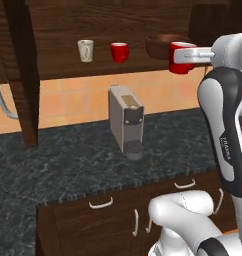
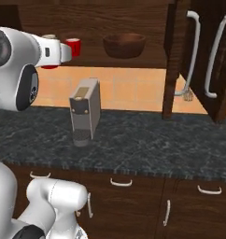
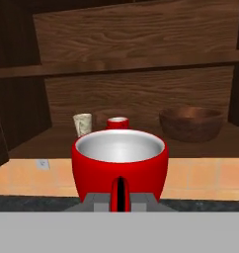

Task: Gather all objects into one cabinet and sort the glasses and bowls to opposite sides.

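Note:
The dark wood wall cabinet (image 1: 93, 71) stands open above the counter. On its shelf, left to right, are a cream tumbler (image 1: 85, 50), a red vessel (image 1: 119, 52) and the wide dark brown bowl (image 1: 160, 46). My gripper (image 1: 183, 55) is shut on a second red cup (image 1: 181, 66), held just in front of the shelf edge, near the bowl. In the hand view that cup (image 3: 120, 160) sits between my fingers at the gripper (image 3: 120, 198); behind it are the tumbler (image 3: 82, 123), the red vessel (image 3: 117, 122) and the bowl (image 3: 191, 122). My hand hides only a small part of the held cup (image 2: 49, 67).
A grey coffee machine (image 1: 126, 120) stands on the dark stone counter (image 1: 68, 165) below the shelf. Open cabinet doors hang at the left (image 1: 23, 75) and, with curved white handles (image 2: 194, 51), at the right. Lower drawers (image 1: 100, 204) run under the counter edge.

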Available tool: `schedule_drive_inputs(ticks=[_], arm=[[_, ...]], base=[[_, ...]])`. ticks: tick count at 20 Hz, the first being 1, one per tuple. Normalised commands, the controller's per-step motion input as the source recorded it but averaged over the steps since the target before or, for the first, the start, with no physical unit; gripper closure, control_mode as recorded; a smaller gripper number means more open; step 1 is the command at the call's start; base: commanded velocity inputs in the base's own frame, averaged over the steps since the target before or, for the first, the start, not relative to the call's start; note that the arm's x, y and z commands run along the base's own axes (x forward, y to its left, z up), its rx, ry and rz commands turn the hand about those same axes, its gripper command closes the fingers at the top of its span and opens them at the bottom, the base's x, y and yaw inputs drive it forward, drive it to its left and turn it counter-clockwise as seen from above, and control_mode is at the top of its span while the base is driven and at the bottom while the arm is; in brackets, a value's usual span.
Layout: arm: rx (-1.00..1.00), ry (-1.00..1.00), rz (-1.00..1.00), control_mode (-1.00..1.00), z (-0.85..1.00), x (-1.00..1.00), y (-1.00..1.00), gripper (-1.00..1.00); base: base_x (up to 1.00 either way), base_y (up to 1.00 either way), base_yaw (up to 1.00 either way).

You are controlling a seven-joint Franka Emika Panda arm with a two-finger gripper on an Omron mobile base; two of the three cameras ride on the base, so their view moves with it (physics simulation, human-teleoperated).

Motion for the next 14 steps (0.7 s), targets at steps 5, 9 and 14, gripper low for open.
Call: schedule_drive_inputs(ticks=[5,9,14], arm=[[0.0,0.0,0.0,1.0,0.0,0.0,0.0,1.0],[0.0,0.0,0.0,1.0,0.0,0.0,0.0,1.0],[0.0,0.0,0.0,1.0,0.0,0.0,0.0,1.0]], base=[[0.23,0.46,0.0],[0.7,0.29,0.0],[0.46,0.55,0.0]])
